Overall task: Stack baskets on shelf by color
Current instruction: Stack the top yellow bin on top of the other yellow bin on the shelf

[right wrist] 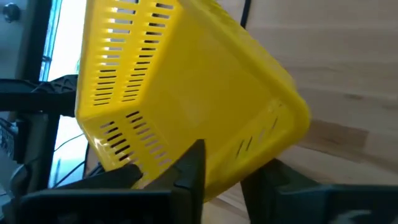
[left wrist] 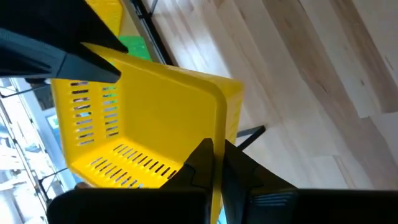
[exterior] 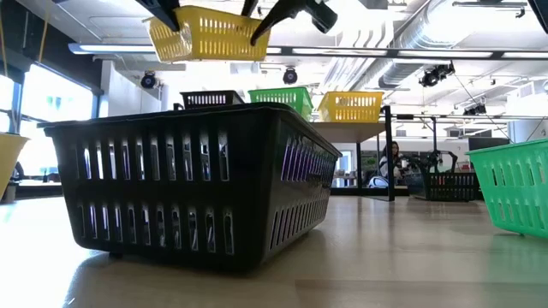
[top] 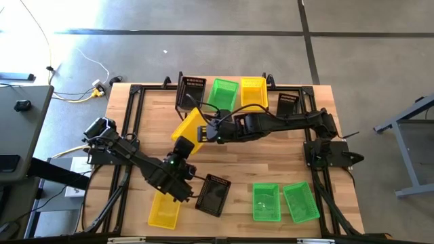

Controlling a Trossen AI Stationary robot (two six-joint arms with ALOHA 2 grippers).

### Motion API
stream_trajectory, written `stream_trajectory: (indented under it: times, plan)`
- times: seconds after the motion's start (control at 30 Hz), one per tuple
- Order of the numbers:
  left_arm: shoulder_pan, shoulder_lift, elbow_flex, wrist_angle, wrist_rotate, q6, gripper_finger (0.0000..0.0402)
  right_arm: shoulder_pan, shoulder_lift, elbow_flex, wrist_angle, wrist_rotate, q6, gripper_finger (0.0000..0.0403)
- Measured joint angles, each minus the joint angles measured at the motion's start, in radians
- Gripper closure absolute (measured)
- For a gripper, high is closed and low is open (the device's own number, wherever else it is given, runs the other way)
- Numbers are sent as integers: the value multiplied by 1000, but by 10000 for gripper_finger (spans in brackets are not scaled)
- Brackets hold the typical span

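While airborne, yellow basket (top: 190, 125) between both grippers (top: 201, 133)

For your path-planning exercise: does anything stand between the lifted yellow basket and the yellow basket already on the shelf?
The green basket on the shelf does. The lifted yellow basket, gripped by the left gripper with the right gripper still closing on its rim, hangs above shelf height; the green basket stands beside the shelf's yellow basket.

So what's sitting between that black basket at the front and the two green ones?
Nothing: in the high view, only bare tabletop lies between the black basket and the nearer green basket.

Both arms reach inward over mid-table, left gripper (top: 182, 150) clamped and right gripper (top: 202, 130) still closing, raised.
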Motion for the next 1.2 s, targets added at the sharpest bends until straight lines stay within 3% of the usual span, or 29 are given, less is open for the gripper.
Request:
stream_trajectory:
  times: [0.17,0.57,0.87,1.2]
  plan:
    - [6,0,0,19,7,23,386,-7,0,0,11,27,-70,395]
    - [16,0,0,33,97,20,316,-19,1,-1,-6,56,-146,402]
    - [16,-1,0,34,70,-79,241,-33,1,-1,-64,89,-167,402]
    - [3,-5,0,32,-7,-107,237,-43,1,-1,-162,121,-159,403]
